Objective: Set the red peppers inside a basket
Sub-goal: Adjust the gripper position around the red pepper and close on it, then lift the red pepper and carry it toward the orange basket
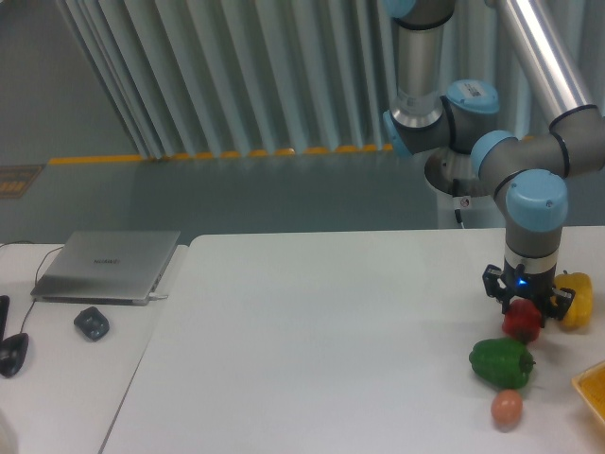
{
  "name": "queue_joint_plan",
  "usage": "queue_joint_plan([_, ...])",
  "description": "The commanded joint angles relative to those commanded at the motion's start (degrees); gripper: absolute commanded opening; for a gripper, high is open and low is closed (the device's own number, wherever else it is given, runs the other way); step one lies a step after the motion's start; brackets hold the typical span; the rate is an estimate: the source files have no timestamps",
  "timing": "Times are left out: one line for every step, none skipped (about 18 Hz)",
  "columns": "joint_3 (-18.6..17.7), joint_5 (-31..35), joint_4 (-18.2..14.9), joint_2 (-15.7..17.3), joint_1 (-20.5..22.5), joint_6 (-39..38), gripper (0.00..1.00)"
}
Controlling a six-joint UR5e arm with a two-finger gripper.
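Note:
The red pepper [523,324] sits at the right side of the white table, between a yellow pepper and a green one. My gripper [524,309] points straight down over it, its fingers drawn in around the pepper's upper part and shut on it. The top of the pepper is hidden by the gripper body. A corner of the orange-yellow basket [594,387] shows at the right edge, to the lower right of the pepper.
A green pepper [501,362] lies just in front of the red one, a yellow pepper [579,301] just to its right. A small orange-pink egg shape [507,408] lies nearer the front. A laptop [109,265] and a mouse [92,323] rest on the left table.

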Motion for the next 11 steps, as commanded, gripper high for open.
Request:
queue_joint_plan([0.2,0.1,-0.1,0.1,-0.3,0.0,0.37])
queue_joint_plan([0.3,0.1,-0.1,0.2,-0.6,0.0,0.37])
queue_joint_plan([0.5,0.1,-0.3,0.4,-0.7,0.1,0.37])
queue_joint_plan([1.2,0.1,-0.5,0.5,-0.7,0.1,0.37])
queue_joint_plan([1.8,0.0,-1.0,0.7,-0.8,0.2,0.37])
queue_joint_plan([3.1,0.0,-1.8,0.8,-0.8,0.3,0.37])
queue_joint_plan([4.4,0.0,-3.5,0.8,-0.8,0.4,0.37])
queue_joint_plan([6.1,-0.1,-5.0,0.8,-0.8,1.6,0.37])
queue_joint_plan([7.5,-0.1,-6.5,0.9,-0.8,3.6,0.37])
queue_joint_plan([8.5,0.0,-7.5,1.2,-0.7,5.6,0.37])
queue_joint_plan([9.5,-0.1,-8.1,1.9,-0.5,7.8,0.37])
